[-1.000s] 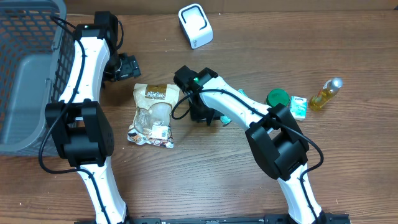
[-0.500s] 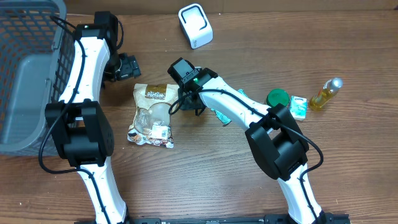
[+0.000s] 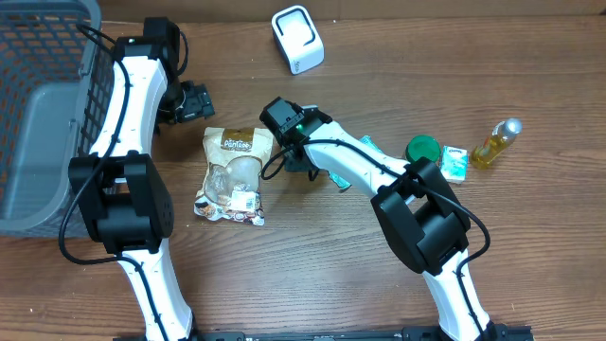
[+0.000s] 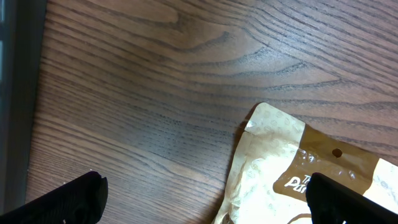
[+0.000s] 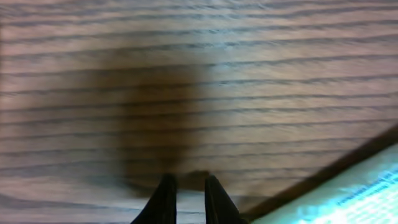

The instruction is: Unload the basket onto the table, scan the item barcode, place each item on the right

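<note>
We see a tan snack pouch (image 3: 233,173) lying flat left of the table's centre, its long axis running from far edge to near edge. A white barcode sticker (image 3: 244,200) sits at its near end, and the script on its brown banner reads "Pantree". The right gripper (image 5: 185,190), fingers pinched nearly together on nothing, hovers just beside the pouch's far right corner and is, we judge, the nearer. The left gripper (image 3: 196,102) gapes empty beyond its far left corner, and a white scanner (image 3: 297,39) stands by the far edge.

A mock shop checkout on a wooden table (image 3: 312,275): barcode scanner (image 3: 297,39) at twelve o'clock, wire basket (image 3: 38,47) at ten, bottle (image 3: 498,140) and carton (image 3: 455,163) (grocery goods) at three.
</note>
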Available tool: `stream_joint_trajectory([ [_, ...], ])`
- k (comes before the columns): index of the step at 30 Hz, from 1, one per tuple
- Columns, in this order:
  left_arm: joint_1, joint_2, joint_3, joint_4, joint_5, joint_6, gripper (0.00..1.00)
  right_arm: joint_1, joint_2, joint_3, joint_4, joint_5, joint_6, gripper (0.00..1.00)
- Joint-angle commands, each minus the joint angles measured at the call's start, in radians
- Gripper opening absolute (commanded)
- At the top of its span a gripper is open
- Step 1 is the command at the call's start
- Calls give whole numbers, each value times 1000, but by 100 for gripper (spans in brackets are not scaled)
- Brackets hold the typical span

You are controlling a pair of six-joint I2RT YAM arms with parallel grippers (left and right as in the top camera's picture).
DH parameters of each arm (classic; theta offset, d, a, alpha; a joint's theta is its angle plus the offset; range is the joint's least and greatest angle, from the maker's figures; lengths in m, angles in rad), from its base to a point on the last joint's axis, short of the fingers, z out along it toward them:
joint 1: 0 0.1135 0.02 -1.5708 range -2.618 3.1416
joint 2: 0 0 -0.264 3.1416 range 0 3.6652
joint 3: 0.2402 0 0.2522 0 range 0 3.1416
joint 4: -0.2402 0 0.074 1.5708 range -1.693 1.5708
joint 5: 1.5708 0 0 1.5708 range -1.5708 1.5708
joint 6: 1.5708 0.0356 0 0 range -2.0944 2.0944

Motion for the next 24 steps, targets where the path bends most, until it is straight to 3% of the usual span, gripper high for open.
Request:
stream_joint_trajectory([
  [1,5,0,11,-2,-12,8,100,-12,2,-19,-23,46,4,12],
  [8,5,0,11,-2,-12,8,100,-38,2,-20,-132,45,18,12],
  [14,5,0,11,-2,-12,8,100,-86,2,-20,-217,38,117,19],
  [24,5,0,11,-2,-12,8,100,-148,2,-20,-144,-144,127,27],
])
